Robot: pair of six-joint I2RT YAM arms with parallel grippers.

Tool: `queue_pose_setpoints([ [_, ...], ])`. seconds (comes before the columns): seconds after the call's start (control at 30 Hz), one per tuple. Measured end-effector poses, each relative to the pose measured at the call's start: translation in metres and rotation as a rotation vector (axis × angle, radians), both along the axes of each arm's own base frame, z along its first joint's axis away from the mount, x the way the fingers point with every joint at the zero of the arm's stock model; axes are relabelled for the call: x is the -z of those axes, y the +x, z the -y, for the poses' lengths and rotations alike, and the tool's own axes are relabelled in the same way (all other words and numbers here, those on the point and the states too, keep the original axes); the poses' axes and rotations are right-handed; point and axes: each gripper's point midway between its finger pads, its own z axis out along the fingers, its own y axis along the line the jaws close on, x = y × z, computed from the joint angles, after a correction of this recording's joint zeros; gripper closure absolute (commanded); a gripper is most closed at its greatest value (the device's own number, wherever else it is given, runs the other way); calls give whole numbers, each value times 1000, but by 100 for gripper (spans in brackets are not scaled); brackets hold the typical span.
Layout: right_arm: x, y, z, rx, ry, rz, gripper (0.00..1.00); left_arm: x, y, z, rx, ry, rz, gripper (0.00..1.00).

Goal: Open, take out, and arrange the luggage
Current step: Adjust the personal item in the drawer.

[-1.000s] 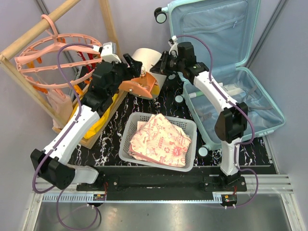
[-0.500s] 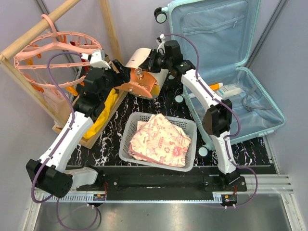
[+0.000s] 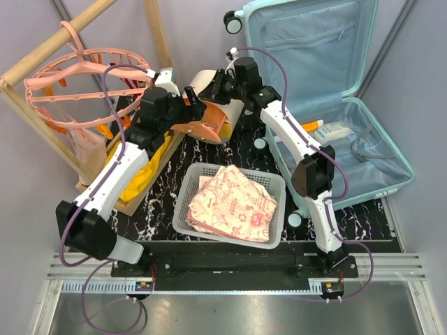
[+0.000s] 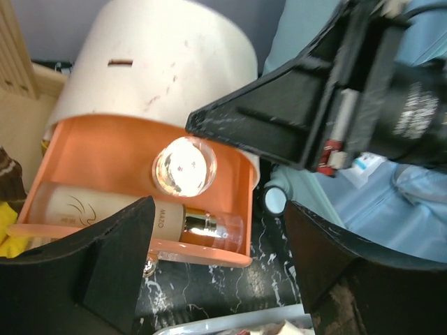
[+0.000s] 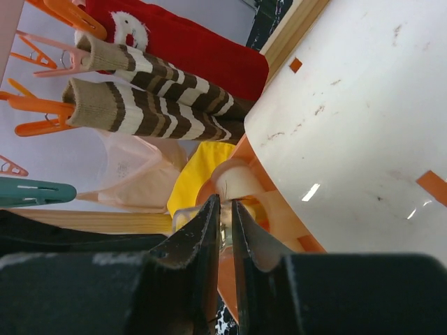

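Luggage (image 3: 307, 56) lies open at the back right of the counter (image 3: 244, 150), lid upright. I see both claws just left of it at the drawer box (image 4: 160, 63): right claw (image 5: 223, 216) nearly shut beside its clear knob (image 4: 184, 165), left claw (image 4: 216, 223) wide open and empty.

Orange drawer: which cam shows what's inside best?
Left wrist: close up on the open orange drawer, its clear knob and a bottle lying inside. Top view shows it small and partly covered; right wrist catches only part of the inside.

The luggage (image 3: 314, 42) lid runs off the top edge.
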Motion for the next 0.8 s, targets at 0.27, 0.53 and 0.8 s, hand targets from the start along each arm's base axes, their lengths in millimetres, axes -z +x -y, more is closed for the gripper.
queue_pose_setpoints([
  [0.27, 0, 0, 1, 4, -2, -6, 79, 25, 8, 0, -17, 33, -66, 24],
  [0.53, 21, 5, 9, 38, -49, -28, 75, 18, 20, -2, -54, 28, -42, 24],
  [0.8, 22, 8, 44, 105, -94, -41, 73, 2, 34, -16, -144, 57, 0, 25],
])
